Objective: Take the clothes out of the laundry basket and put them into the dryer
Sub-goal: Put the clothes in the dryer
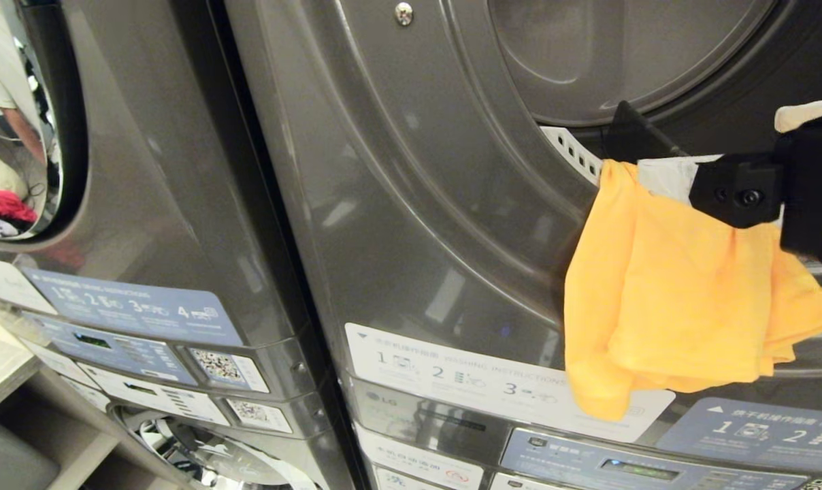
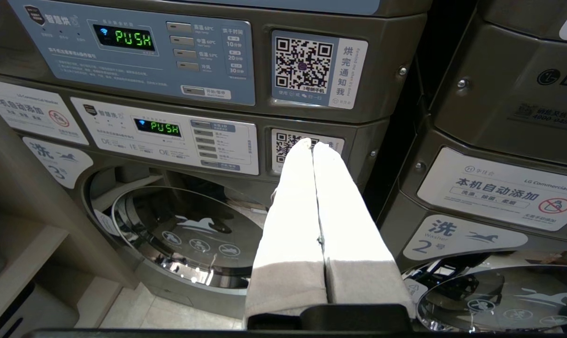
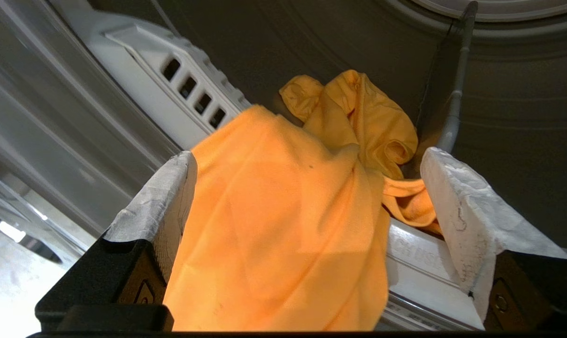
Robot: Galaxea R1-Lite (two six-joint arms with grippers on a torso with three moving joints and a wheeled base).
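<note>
Fingers on the right gripper [image 3: 307, 188] are spread wide, nothing pinched. Orange garment [image 3: 283, 225] hangs over the dryer [image 1: 418, 170] door lip, half in the drum, probably just let go. Left gripper [image 2: 314, 145] is parked, pressed closed.

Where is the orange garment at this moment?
The orange garment hangs over the dryer opening's lower rim on the head view's right, partly inside the drum, between the open right gripper's fingers.

display [image 2: 134, 37]: PUSH | lower display [image 2: 164, 127]: PUSH | machine front [image 2: 523, 89]: LG
</note>
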